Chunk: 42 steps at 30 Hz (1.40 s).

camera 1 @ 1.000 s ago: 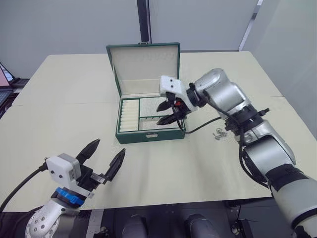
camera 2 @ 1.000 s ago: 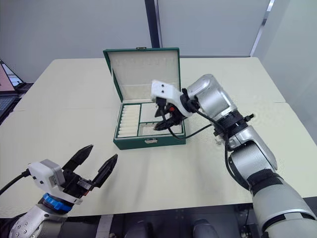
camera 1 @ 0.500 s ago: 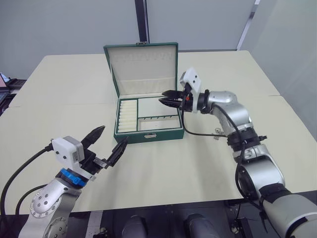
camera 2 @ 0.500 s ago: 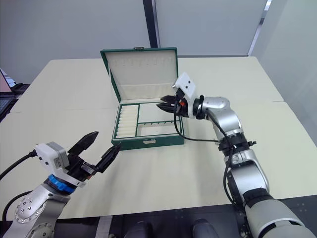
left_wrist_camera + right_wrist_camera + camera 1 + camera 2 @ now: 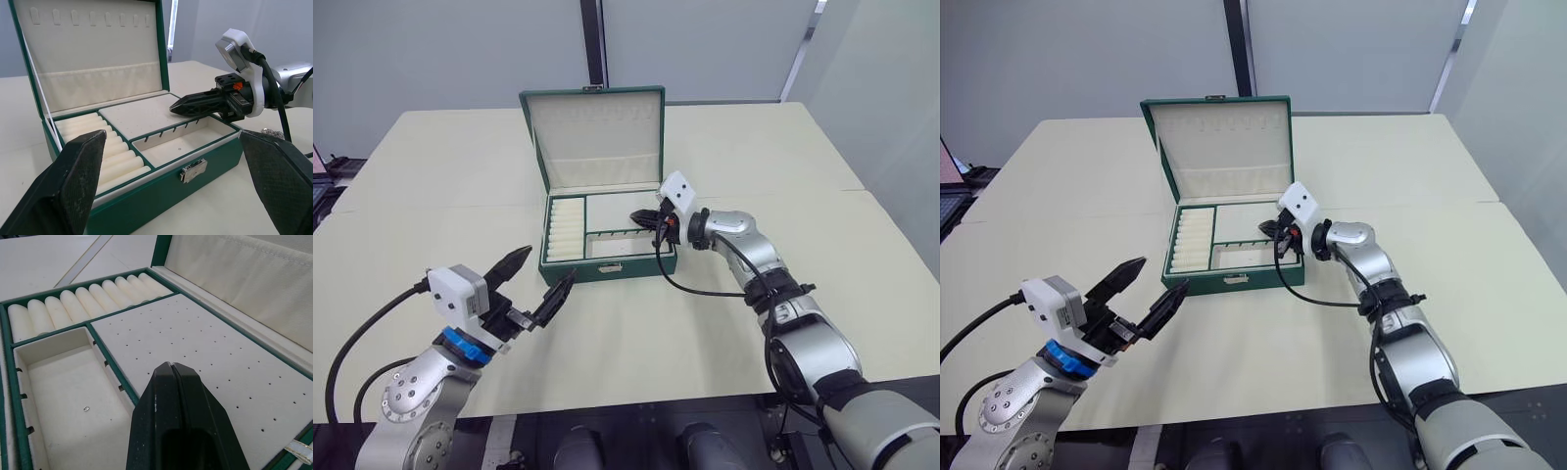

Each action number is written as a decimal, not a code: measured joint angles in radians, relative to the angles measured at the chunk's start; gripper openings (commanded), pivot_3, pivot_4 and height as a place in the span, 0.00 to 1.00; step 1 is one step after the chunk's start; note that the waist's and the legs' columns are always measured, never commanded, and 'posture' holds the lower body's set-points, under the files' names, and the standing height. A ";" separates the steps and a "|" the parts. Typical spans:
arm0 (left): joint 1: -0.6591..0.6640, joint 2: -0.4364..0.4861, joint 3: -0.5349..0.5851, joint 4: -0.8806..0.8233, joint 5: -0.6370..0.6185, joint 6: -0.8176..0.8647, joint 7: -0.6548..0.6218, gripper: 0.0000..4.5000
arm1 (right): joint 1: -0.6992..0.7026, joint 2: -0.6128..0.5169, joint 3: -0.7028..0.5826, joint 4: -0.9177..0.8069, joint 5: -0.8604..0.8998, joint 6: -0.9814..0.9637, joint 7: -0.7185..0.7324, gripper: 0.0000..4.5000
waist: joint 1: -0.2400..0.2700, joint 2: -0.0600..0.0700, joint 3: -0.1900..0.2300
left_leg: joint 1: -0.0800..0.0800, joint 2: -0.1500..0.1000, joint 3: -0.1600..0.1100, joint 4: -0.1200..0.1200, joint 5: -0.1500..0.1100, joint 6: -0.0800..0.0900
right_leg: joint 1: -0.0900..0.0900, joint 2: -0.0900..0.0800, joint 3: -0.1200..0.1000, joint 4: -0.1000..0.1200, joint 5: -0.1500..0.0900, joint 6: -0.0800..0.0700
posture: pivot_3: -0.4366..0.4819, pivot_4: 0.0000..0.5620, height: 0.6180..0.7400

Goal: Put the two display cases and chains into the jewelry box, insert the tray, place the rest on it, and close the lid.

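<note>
So the right arm's black two-fingered gripper (image 5: 643, 217) went from hovering over the tray sitting in the dark green hinged jewelry box (image 5: 607, 264), fingers spread, to moving down and out toward the box's right wall. Its fingers came together too, now pressed flat against each other over the perforated cream panel (image 5: 205, 352). The right arm dropped low and stretched out along the table. The left gripper (image 5: 536, 281) crept up nearer the box front, fingers spread wide.
</note>
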<state>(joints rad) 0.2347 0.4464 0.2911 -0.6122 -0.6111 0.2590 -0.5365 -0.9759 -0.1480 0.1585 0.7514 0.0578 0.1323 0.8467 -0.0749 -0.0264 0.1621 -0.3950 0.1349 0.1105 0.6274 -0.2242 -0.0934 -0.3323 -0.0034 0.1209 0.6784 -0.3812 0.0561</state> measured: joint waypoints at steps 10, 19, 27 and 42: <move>0.000 0.000 -0.019 0.000 0.018 0.000 -0.002 1.00 | -0.013 -0.004 0.016 0.016 -0.007 -0.012 0.021 0.00 | 0.000 -0.002 -0.002 | 0.000 0.000 0.000 0.000 0.000 0.000 | 0.000 0.000 0.000 0.000 0.000 0.000 | 0.48 0.27 1.00; -0.037 0.000 -0.021 0.004 0.020 0.029 0.018 1.00 | 0.040 -0.033 -0.065 -0.102 0.107 0.062 0.086 0.00 | 0.003 0.000 0.000 | -0.004 0.000 0.000 0.000 0.000 0.000 | -0.004 0.000 0.000 0.000 0.000 0.000 | 0.48 0.27 1.00; -0.090 0.043 0.022 0.041 -0.009 0.116 0.056 1.00 | 0.085 -0.163 -0.178 -0.386 0.233 0.207 0.077 0.00 | 0.003 0.000 0.000 | -0.004 0.000 0.000 -0.001 0.000 0.000 | -0.003 0.000 0.000 -0.001 0.000 0.000 | 0.48 0.27 1.00; -0.278 0.121 0.145 0.345 0.047 0.126 0.088 0.31 | 0.278 -0.306 -0.261 -0.403 0.196 0.197 -0.054 0.00 | 0.010 -0.001 0.000 | -0.003 0.000 0.001 -0.001 0.000 0.000 | -0.003 0.000 0.000 -0.002 0.000 0.000 | 0.48 0.27 1.00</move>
<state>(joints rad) -0.0437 0.5670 0.4361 -0.2669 -0.5642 0.3848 -0.4490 -0.6981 -0.4544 -0.1024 0.3486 0.2539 0.3298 0.7928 -0.0647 -0.0272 0.1623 -0.3985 0.1345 0.1115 0.6264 -0.2242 -0.0935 -0.3353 -0.0037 0.1213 0.6764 -0.3810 0.0566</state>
